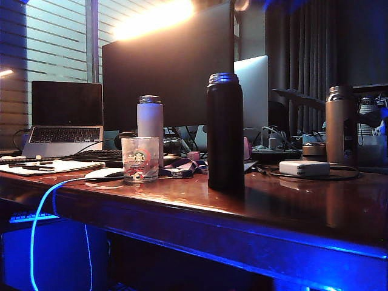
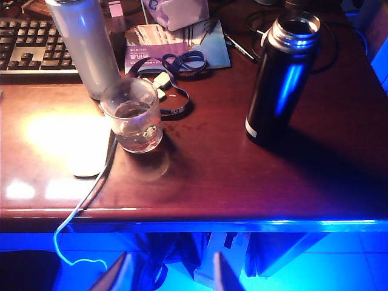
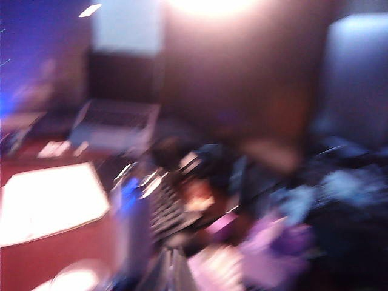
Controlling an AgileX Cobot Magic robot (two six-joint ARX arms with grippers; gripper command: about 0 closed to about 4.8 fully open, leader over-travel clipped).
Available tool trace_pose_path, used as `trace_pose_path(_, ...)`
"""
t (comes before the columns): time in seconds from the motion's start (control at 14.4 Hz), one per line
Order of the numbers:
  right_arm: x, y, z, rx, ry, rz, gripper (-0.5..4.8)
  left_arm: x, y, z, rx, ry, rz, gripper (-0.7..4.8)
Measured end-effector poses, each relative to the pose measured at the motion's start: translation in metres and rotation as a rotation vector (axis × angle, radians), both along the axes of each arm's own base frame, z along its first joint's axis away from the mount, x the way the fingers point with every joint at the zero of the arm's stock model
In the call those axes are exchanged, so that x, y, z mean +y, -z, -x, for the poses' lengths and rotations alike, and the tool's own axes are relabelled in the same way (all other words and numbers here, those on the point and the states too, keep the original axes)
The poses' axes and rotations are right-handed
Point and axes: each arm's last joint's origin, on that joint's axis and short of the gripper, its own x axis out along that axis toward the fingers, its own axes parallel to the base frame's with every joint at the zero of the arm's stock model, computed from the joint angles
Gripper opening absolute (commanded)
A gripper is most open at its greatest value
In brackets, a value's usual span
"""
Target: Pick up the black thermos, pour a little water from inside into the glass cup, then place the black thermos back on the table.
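The black thermos (image 1: 224,133) stands upright and uncapped on the table (image 1: 273,200), a little right of the middle; nothing holds it. The glass cup (image 1: 140,159) stands to its left, with a little water in it (image 2: 133,118). In the left wrist view the thermos (image 2: 279,79) is far from my left gripper (image 2: 172,260), which hangs open and empty in front of and above the table's front edge (image 2: 212,224). My right gripper (image 3: 173,270) shows only as a blur, its fingers together with nothing between them. Neither gripper appears in the exterior view.
A white bottle (image 1: 150,121) stands just behind the cup. A bronze bottle (image 1: 341,124) and a white adapter (image 1: 304,168) sit at the right. A keyboard (image 1: 97,156), mouse (image 1: 104,174), laptop (image 1: 63,121), monitor (image 1: 170,66) and lanyard (image 2: 176,91) crowd the back.
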Motion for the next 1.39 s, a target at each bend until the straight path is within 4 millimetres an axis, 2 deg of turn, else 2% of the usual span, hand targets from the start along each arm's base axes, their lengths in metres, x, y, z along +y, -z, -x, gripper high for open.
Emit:
trace_pose_path(0.14,-0.018,-0.023,0.025,-0.004,0.114,-0.021,-0.06,0.000,0.000,0.000,0.000,0.000,0.000,1.85)
trace_pose_path(0.28,-0.040,-0.045,0.060,-0.007,0.200,-0.036,-0.06,0.000,0.000,0.000,0.000,0.000,0.000,1.85)
trace_pose_path(0.35,-0.048,-0.045,0.074,0.006,0.209,-0.008,-0.06,0.000,0.000,0.000,0.000,0.000,0.000,1.85)
trace_pose_path(0.49,-0.060,-0.014,0.096,0.055,0.211,0.039,-0.06,0.000,0.000,0.000,0.000,0.000,0.000,1.85)
trace_pose_path(0.62,-0.071,0.030,0.116,0.110,0.211,0.078,-0.06,0.000,0.000,0.000,0.000,0.000,0.000,1.85)
trace_pose_path(0.9,-0.083,0.125,0.139,0.263,0.209,0.135,-0.06,0.000,0.000,0.000,0.000,0.000,0.000,1.85)
trace_pose_path(1.04,-0.089,0.159,0.149,0.310,0.208,0.091,-0.06,0.000,0.000,0.000,0.000,0.000,0.000,1.85)
trace_pose_path(1.18,-0.093,0.176,0.155,0.316,0.222,0.084,-0.06,0.000,0.000,0.000,0.000,0.000,0.000,1.85)
trace_pose_path(1.39,-0.109,0.186,0.161,0.243,0.332,0.020,-0.06,0.000,0.000,0.000,0.000,0.000,0.000,1.85)
